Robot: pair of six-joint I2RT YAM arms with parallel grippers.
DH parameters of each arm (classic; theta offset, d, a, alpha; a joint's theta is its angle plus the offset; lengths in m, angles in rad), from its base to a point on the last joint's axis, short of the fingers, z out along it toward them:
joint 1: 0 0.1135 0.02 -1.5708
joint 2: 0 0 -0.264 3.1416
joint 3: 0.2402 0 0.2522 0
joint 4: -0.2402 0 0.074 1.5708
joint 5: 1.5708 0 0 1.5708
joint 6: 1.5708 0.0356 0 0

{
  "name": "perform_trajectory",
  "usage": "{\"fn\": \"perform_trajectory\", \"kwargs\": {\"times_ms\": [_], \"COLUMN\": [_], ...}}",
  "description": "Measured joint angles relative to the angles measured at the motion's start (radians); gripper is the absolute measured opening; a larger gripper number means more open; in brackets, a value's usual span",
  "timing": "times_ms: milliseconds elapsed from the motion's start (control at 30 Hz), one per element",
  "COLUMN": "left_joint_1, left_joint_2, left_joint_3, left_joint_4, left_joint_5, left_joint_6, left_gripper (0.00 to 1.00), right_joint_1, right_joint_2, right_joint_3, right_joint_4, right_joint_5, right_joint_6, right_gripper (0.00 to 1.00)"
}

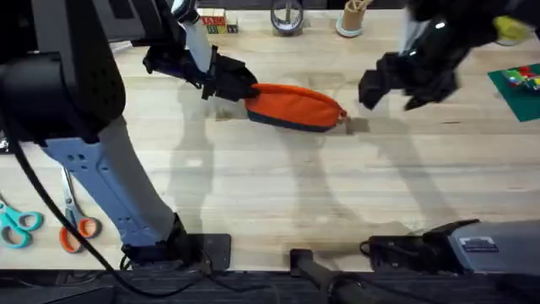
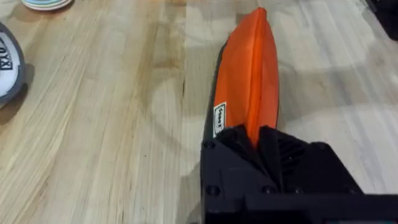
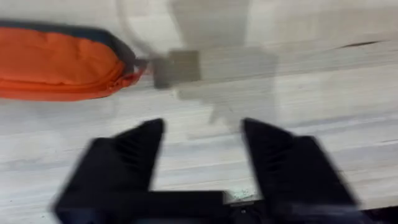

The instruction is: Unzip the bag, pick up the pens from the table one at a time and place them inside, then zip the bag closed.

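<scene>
Left gripper (image 2: 258, 140) pinches the bag (image 1: 294, 105) end near the table (image 1: 270, 194) far edge; right gripper (image 3: 202, 134), wide, draws away from the apparently closed zipper's tab (image 3: 176, 67).

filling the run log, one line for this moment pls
left pincer: shut on bag end | right pincer: open, off bag | zipper: closed

Soft cloth on pale wood.
The bag (image 2: 249, 81) is seen as matt orange fabric; the table (image 1: 278, 194) as smooth, grained planks; the fingers (image 3: 273, 155) as matt black plastic.
</scene>
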Motion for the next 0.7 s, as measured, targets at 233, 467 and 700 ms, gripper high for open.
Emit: {"fn": "perform_trajectory", "kwargs": {"times_ms": [233,467,700], "left_joint_1": [0.003,0.003,0.003], "left_joint_2": [0.0,0.0,0.0], "left_joint_3": [0.0,0.0,0.0], "left_joint_4": [0.0,0.0,0.0], "left_joint_5": [0.0,0.0,0.0], "left_joint_6": [0.0,0.0,0.0], "left_gripper": [0.041,0.041,0.041], "right_joint_1": [-0.002,-0.002,-0.001], "right_joint_2": [-0.135,-0.19,-0.224], "right_joint_3": [0.0,0.0,0.0], "right_joint_4": [-0.008,-0.01,-0.025], "right_joint_5": [0.02,-0.009,-0.06], "right_joint_6": [-0.003,-0.003,-0.024], "right_gripper": [0.995,0.996,0.996]}}
